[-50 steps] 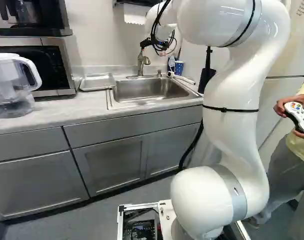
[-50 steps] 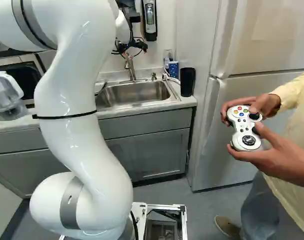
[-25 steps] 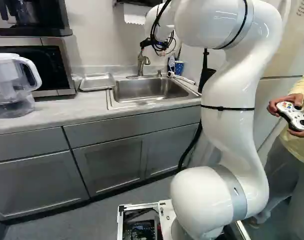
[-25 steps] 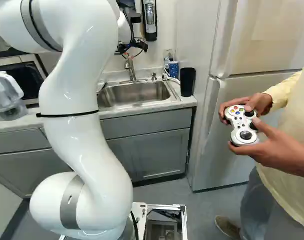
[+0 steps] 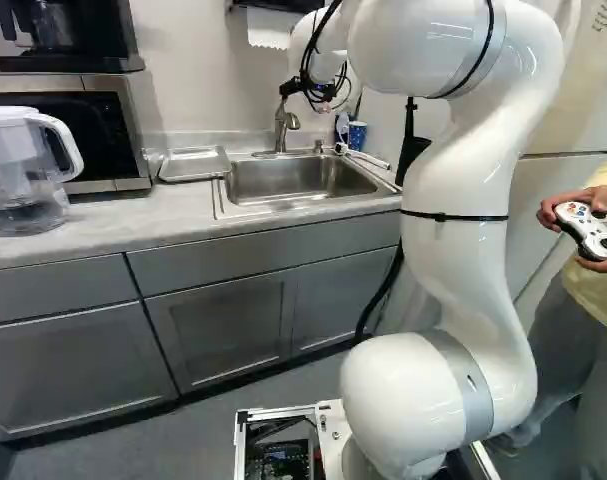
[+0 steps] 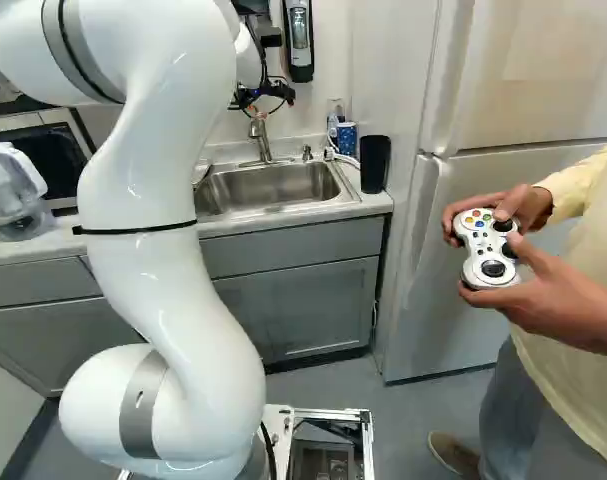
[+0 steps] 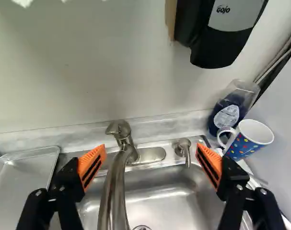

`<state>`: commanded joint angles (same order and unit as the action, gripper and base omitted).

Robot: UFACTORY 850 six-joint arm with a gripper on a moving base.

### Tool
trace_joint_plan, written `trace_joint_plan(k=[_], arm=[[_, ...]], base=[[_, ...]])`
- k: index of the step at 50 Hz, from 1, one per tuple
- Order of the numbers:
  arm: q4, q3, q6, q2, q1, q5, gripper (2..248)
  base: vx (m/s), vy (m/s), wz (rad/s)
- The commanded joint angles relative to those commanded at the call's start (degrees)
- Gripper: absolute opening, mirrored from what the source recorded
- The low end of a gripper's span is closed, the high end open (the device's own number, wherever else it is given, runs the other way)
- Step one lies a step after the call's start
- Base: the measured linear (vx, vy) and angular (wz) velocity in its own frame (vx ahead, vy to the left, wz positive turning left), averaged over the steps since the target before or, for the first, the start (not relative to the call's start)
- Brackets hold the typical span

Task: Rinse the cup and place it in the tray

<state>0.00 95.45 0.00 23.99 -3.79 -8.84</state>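
Orange-padded, the gripper (image 7: pixel 151 152) is holding its fingers (image 7: pixel 90 163) wide around nothing. Upper middle of the right base view, the dotted cup (image 6: pixel 347 138) is sitting beside the sink (image 6: pixel 273 188), probably rigid, chippable, slippery when wet, inviting gentle gripping around its body.

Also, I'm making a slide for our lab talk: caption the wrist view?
Open gripper at the sink, faucet seen between its fingers, spotted cup and tray on opposite sides.
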Motion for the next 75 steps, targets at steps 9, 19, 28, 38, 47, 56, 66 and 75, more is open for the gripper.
trace_joint_plan(k=[9,19,28,38,47,56,66,75], arm=[[0.0,-0.2,0.0,0.6,0.0,-0.5,247],[0.0,0.3,0.0,1.0,0.0,-1.0,247],[0.0,0.9,0.0,1.5,0.0,-1.5,247],[0.0,1.6,0.0,2.1,0.1,-2.0,247],[0.0,2.5,0.0,2.8,0.1,-2.0,247],[0.0,3.5,0.0,3.6,0.1,-2.0,247],[0.0,4.7,0.0,4.5,0.1,-2.0,247],[0.0,5.8,0.0,5.5,0.1,-2.0,247]], base=[[0.000,0.000,0.000],[0.000,0.000,0.000],[0.000,0.000,0.000],[0.000,0.000,0.000],[0.000,0.000,0.000],[0.000,0.000,0.000],[0.000,0.000,0.000],[0.000,0.000,0.000]])
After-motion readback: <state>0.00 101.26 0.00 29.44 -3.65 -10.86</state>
